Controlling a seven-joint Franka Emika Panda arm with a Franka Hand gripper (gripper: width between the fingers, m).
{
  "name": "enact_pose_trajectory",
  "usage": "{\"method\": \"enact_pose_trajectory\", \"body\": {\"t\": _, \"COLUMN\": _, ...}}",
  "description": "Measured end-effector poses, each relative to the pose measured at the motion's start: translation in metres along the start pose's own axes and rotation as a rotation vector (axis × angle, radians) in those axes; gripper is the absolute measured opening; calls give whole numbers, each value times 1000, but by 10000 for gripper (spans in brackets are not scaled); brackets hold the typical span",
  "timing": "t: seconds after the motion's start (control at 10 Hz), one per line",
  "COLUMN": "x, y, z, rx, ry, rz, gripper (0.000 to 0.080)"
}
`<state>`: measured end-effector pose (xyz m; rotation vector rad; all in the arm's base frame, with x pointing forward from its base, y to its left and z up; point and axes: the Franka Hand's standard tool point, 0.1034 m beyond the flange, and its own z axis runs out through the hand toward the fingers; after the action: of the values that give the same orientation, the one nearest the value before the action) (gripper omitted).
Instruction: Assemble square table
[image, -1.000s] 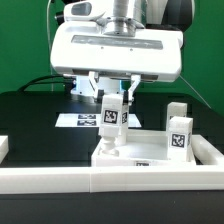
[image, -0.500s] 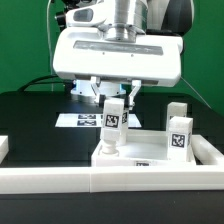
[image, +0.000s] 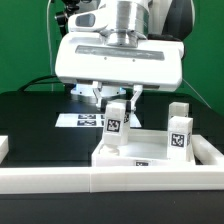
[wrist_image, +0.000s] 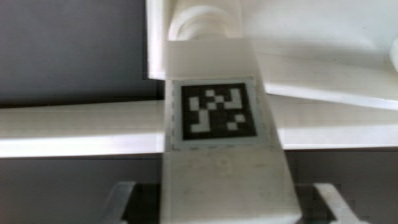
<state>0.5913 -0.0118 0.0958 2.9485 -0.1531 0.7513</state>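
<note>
The square table's white slab (image: 150, 157) lies on the black table, just behind the front wall. Two white tagged legs stand upright on its corners at the exterior view's right. My gripper (image: 117, 101) is shut on another tagged leg (image: 116, 120) and holds it upright, its lower end at the slab's corner on the exterior view's left. In the wrist view this leg (wrist_image: 222, 120) runs out from between my gripper (wrist_image: 222, 200), its tag facing the camera. Its far end meets the slab's corner (wrist_image: 205, 25). Whether it is seated there is hidden.
A long white border wall (image: 110, 181) runs along the front, with side pieces at the exterior view's left (image: 3, 148) and right (image: 212, 150). The marker board (image: 80, 120) lies flat behind the slab. A green backdrop stands at the back.
The wrist and the held leg have shifted a little toward the exterior view's right, the wrist turning slightly. The grip has not changed. The slab and the other legs have not moved.
</note>
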Motion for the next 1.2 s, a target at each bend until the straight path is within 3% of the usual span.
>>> {"method": "enact_pose_trajectory", "body": {"t": 1.0, "x": 2, "y": -4, "z": 5, "rx": -15, "ry": 67, "rz": -23, "gripper": 298}}
{"method": "enact_pose_trajectory", "body": {"t": 1.1, "x": 2, "y": -4, "z": 5, "rx": -15, "ry": 67, "rz": -23, "gripper": 477}}
{"method": "enact_pose_trajectory", "body": {"t": 1.2, "x": 2, "y": -4, "z": 5, "rx": -15, "ry": 67, "rz": -23, "gripper": 477}}
